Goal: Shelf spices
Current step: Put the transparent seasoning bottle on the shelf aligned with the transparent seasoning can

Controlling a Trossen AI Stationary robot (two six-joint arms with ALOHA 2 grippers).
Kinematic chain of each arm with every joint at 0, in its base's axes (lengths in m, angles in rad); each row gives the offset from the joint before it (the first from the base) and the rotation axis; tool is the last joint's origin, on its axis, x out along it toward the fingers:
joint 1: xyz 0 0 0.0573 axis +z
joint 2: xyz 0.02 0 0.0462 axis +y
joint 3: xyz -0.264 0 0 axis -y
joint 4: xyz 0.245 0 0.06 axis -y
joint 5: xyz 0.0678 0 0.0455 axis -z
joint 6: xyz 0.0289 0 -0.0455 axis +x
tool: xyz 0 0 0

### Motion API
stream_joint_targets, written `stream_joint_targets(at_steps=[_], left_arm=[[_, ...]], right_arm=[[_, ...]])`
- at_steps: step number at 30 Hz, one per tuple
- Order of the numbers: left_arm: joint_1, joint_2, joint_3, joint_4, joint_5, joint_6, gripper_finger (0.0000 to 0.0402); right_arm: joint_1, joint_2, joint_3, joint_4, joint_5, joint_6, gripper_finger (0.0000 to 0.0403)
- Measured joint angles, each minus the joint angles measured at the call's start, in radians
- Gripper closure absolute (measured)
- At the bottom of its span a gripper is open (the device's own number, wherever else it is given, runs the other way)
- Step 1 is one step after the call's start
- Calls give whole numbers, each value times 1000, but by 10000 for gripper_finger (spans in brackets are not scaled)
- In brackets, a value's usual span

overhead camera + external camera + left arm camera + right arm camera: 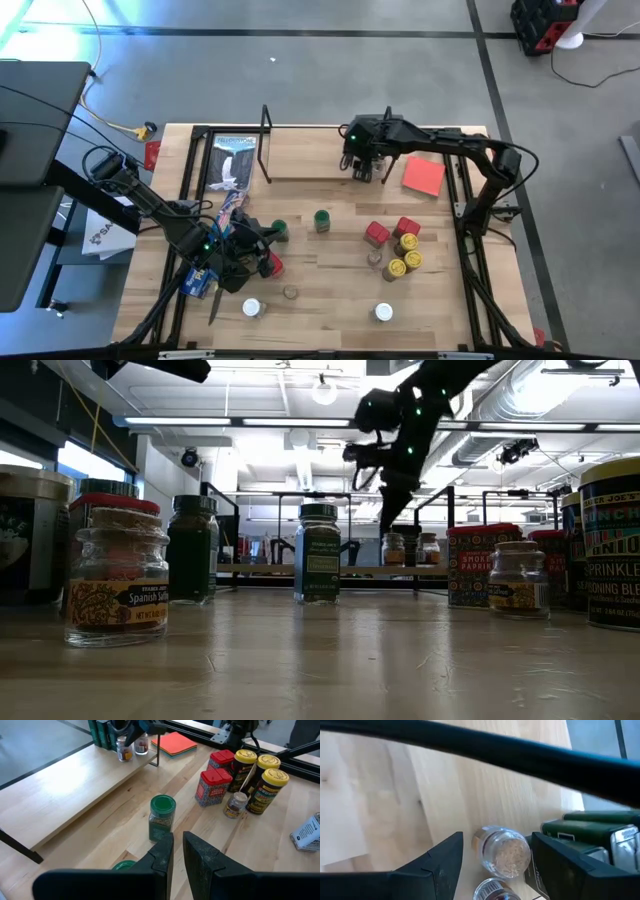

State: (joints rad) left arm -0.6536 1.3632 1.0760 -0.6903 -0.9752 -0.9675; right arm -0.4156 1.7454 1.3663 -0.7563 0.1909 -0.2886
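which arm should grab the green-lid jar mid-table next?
Left, probably. The left gripper sits right behind the green-lid jar, empty, jaws nearly closed. The right gripper is over the shelf, jaws open around a small jar there.

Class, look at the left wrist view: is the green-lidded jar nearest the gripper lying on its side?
No. The green-lidded jar stands upright on the table, lid on top.
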Motion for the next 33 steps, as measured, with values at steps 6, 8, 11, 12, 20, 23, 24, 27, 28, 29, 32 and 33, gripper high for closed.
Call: stream_joint_targets(at_steps=[6, 8, 11, 12, 20, 23, 24, 27, 28, 29, 32, 33], left_arm=[[0, 0, 0, 0, 3, 0, 365], [0, 0, 0, 0, 12, 0, 365], [0, 0, 0, 1, 32, -1, 365], [-3, 0, 0, 1, 32, -5, 365], [-15, 0, 0, 0, 21, -17, 365], [-15, 0, 0, 0, 11, -16, 365], [-15, 0, 0, 0, 0, -15, 365], [-14, 0, 0, 0, -24, -7, 365], [-13, 0, 0, 0, -32, -7, 365], [-13, 0, 0, -1, -36, -7, 365], [-5, 0, 0, 0, -40, -7, 365], [0, 0, 0, 0, -40, -7, 365]], right_arm=[[59, -11, 79, -131, 53, 3, 174], [93, -42, 72, -139, 50, 1, 174], [166, -120, 26, -144, 41, -4, 174], [195, -152, 4, -144, 41, -5, 174], [470, -412, -272, -6, -9, 170, 174], [563, -451, -371, 81, -100, 264, 174], [596, -451, -395, 102, -133, 271, 174], [701, -427, -449, 167, -182, 262, 174], [731, -414, -455, 190, -176, 254, 174], [754, -399, -457, 205, -161, 247, 174], [784, -339, -429, 202, -137, 215, 174], [784, -317, -408, 192, -137, 210, 174]])
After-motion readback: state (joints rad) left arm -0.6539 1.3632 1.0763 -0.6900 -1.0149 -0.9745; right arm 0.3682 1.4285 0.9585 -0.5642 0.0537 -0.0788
